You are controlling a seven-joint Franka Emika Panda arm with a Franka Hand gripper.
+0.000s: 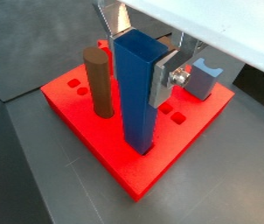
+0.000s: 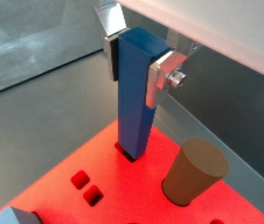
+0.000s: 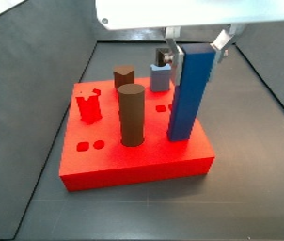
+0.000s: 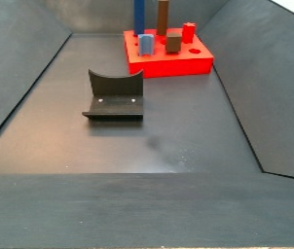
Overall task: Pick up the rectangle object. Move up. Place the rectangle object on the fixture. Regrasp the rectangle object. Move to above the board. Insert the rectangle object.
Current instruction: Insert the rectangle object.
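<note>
Over the board (image 3: pixel 132 165) | my gripper (image 1: pixel 144 54) clamps the rectangle object (image 1: pixel 138 92) near its top, upright, tip entering a hole | step: insert | next: press straight down, then release.

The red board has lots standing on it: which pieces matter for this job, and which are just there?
In the job: blue rectangle object, upright in the board, pincer around its top; fixture, apart on the floor.

Just there: tall brown cylinder, brown hexagonal peg, small red peg, light-blue peg.
</note>
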